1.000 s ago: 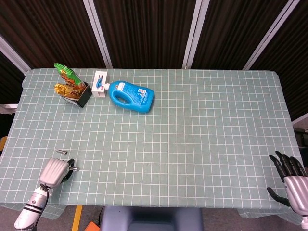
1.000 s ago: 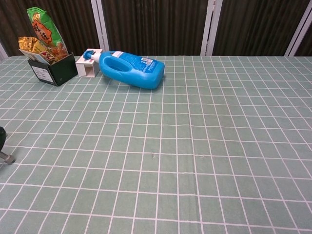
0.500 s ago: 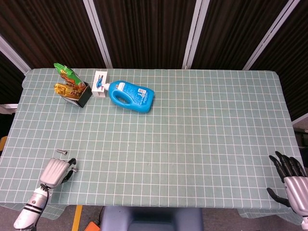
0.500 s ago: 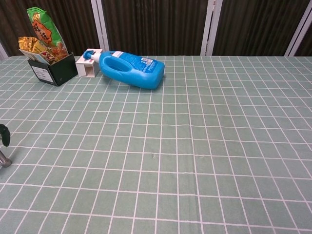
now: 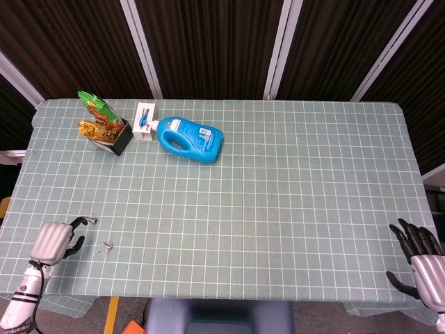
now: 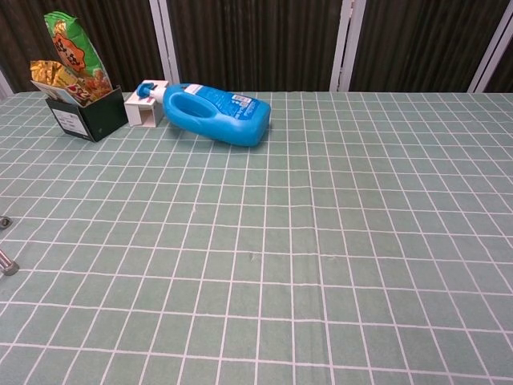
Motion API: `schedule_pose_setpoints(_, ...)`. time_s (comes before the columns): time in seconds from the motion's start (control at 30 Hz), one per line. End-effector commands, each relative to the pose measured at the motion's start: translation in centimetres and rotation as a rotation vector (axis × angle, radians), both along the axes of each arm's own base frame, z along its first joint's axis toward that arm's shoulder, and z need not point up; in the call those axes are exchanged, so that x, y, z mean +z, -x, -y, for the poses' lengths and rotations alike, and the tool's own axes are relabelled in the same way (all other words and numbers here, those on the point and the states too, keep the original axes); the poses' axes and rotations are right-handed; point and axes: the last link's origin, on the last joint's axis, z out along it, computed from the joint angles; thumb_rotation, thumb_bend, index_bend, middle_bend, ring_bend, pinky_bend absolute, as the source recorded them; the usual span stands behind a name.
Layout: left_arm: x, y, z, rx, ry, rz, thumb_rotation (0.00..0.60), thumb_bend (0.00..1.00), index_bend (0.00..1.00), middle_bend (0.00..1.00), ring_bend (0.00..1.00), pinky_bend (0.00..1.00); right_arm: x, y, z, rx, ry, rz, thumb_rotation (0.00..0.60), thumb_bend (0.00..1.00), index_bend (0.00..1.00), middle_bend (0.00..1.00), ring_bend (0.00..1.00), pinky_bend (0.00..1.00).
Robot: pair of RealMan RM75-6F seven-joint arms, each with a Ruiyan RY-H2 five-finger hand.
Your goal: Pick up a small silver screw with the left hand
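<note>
left hand [image 5: 54,240] curled, holding nothing; two screws [image 5: 107,245] just beside; bottle [image 5: 190,138] well apart.

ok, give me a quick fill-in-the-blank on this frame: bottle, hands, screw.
1. The bottle lying on its side is ___.
2. The right hand, fingers spread, holds ___.
3. The small silver screw near the left hand lies on the ___.
Missing words: blue; nothing; table.
</note>
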Motion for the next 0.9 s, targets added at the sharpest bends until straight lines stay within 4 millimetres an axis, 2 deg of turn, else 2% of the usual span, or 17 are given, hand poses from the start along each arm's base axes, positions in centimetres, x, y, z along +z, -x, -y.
schedule_pose_setpoints(0.03,0.1,2.7,-2.8,0.107,-0.023,0.120,0.600,0.41,0.39,1.00,1.00,1.00,-0.1,-0.1,-0.1,0.002,-0.002,0.001,0.600,0.34,0.00,0.00,0.00,0.00)
schedule_pose_setpoints(0.2,-1.3,3.5,-4.8,0.137,-0.019,0.136,0.600,0.41,0.39,1.00,1.00,1.00,-0.2,-0.1,-0.1,0.001,0.002,-0.002,0.600,0.34,0.00,0.00,0.00,0.00)
schedule_pose_setpoints(0.43,-2.8,3.4,-6.3,0.141,-0.002,0.115,0.600,0.41,0.42,1.00,1.00,1.00,-0.4,0.0,0.1,-0.006,-0.004,-0.008,0.600,0.34,0.00,0.00,0.00,0.00)
schedule_pose_setpoints(0.63,-3.3,3.4,-6.7,0.140,0.009,0.098,0.600,0.41,0.45,1.00,1.00,1.00,-0.3,0.0,0.2,-0.007,0.004,-0.009,0.600,0.34,0.00,0.00,0.00,0.00)
schedule_pose_setpoints(0.9,-3.0,3.6,-6.4,0.136,0.010,0.087,0.600,0.41,0.49,1.00,1.00,1.00,-0.4,0.1,0.2,-0.010,0.000,-0.011,0.600,0.34,0.00,0.00,0.00,0.00)
